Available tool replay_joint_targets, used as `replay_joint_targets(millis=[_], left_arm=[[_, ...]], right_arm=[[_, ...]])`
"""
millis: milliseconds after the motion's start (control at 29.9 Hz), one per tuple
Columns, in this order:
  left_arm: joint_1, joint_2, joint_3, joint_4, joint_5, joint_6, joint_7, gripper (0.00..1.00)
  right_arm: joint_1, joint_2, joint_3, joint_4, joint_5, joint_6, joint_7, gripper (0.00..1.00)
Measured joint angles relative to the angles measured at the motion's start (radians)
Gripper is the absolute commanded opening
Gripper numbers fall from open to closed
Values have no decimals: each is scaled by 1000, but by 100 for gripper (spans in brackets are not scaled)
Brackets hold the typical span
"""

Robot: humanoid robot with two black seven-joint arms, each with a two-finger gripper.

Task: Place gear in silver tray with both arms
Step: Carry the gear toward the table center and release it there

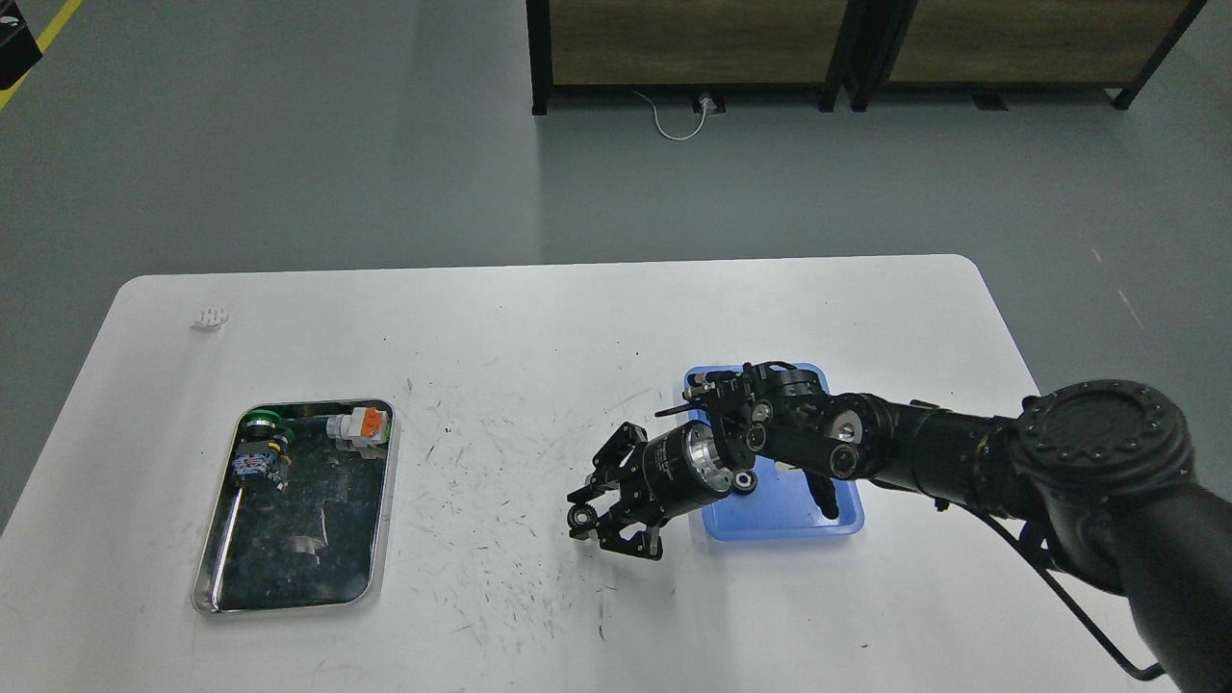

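While the white table [539,318] runs wide and rounded at its far corners, a broad stretch of scuffed bare top lies open between the silver tray [377,520] on the left and the blue tray [780,520] on the right; the strip along the far edge of the table is bare save for a small white piece [211,317] near the far left corner. From the right edge of the view the right arm [962,452] reaches leftward over the blue tray, its silver-ringed wrist just past that tray's near left corner; the right gripper [602,508] hangs over the bare top with its prongs slightly parted around a small dark ring-shaped piece [579,520], which looks like the gear, though whether the prongs press on it cannot be told. In the silver tray's far end lie a green-and-black part [260,423], a blue-marked dark part [255,464] just beside it, and a white-and-orange part [361,426] by the far right corner; its near half shows only dark reflective bottom. Beyond the table stand grey floor and wooden cabinets [866,43] with a white cable [674,120].
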State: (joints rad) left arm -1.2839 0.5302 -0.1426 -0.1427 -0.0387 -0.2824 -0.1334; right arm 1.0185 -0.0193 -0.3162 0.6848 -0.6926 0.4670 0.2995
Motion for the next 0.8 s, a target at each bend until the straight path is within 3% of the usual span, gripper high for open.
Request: replay_joint_targets(millis=[167,267,802], left_arm=[[0,9,0,0,0,-1,0,100],[0,12,0,0,0,-3,0,100],[-5,23,0,0,-1,-9,-3,99]], right_arm=[[0,19,-27,-22,-7,1,2,49],[0,19,-31,-34,-7,1,4,57],[41,19,51,-83,8,-11,27,80]])
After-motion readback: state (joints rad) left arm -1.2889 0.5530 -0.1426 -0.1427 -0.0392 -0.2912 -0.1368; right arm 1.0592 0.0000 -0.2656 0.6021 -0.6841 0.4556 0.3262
